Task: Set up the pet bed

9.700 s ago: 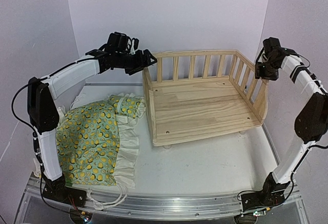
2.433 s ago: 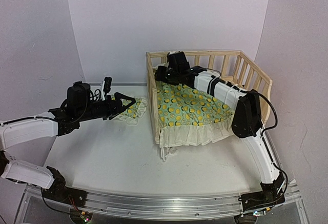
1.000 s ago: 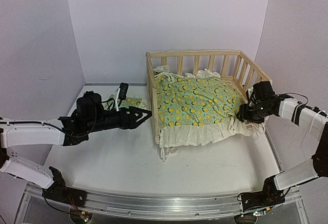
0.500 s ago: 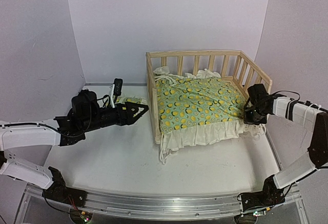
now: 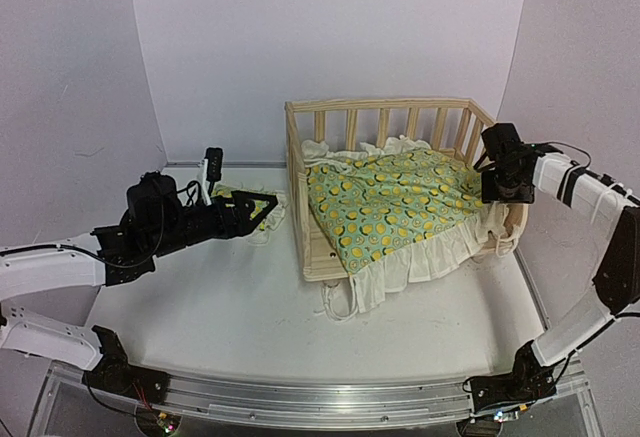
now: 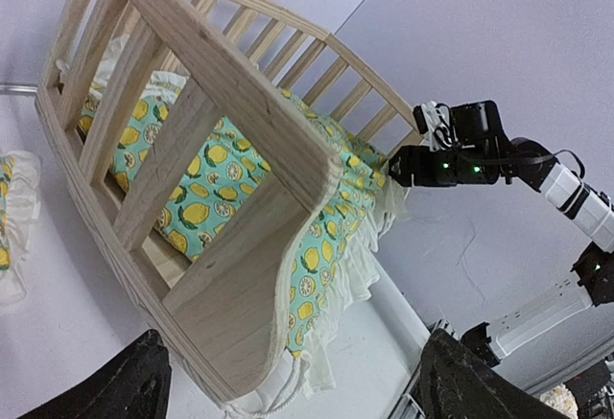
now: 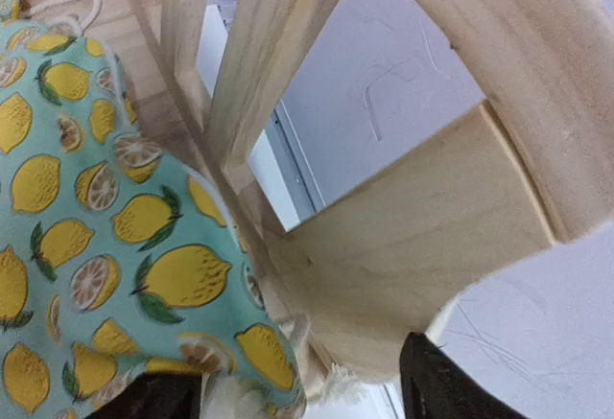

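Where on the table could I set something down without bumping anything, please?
The front strip of the table, between the low side of the pet bed and the arm bases, is bare. Left of it is crowded: pillow and left gripper. The pet bed fills the right.

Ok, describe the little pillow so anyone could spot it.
Find the wooden pet bed on the white table. Left of its slatted side, outside the frame, lies the little pillow: lemon-printed like the big cushion inside, but far smaller.
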{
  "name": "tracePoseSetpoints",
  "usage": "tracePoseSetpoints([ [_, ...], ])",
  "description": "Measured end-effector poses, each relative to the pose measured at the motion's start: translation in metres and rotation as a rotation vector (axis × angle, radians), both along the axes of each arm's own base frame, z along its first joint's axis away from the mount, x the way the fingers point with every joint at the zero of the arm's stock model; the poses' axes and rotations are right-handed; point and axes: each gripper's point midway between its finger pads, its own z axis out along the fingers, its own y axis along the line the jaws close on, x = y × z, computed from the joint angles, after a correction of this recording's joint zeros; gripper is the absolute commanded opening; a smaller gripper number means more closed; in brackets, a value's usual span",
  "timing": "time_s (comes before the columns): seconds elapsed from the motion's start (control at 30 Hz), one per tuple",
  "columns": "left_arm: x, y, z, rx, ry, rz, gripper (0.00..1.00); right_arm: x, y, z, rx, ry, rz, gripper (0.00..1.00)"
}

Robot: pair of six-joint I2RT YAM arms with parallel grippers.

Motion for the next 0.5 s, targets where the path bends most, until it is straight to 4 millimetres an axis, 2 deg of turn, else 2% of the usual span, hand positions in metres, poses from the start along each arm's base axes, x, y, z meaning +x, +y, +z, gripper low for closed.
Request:
tracePoseSetpoints([
  [0.1,0.002,0.004,0.007,-0.009,-0.019,-0.001,0.83,-0.012,0.020,0.020,0.005,0.029,0.059,0.88],
  [0.17,0.002,-0.006,0.003,0.013,-0.030,-0.046,0.83,-0.015,0.056,0.041,0.094,0.011,0.175,0.88],
  [0.23,-0.003,-0.022,-0.004,0.038,-0.047,-0.116,0.83,-0.014,0.101,0.064,0.245,-0.040,0.325,0.91],
  [0.37,-0.022,-0.045,-0.017,0.077,-0.091,-0.231,0.84,-0.029,0.214,0.116,0.546,-0.139,0.684,0.92],
  [0.43,-0.027,-0.045,-0.012,0.069,-0.123,-0.245,0.86,-0.038,0.265,0.140,0.634,-0.155,0.807,0.93],
  [0.5,-0.030,-0.036,-0.006,0.051,-0.154,-0.225,0.87,-0.045,0.317,0.165,0.710,-0.187,0.907,0.93],
])
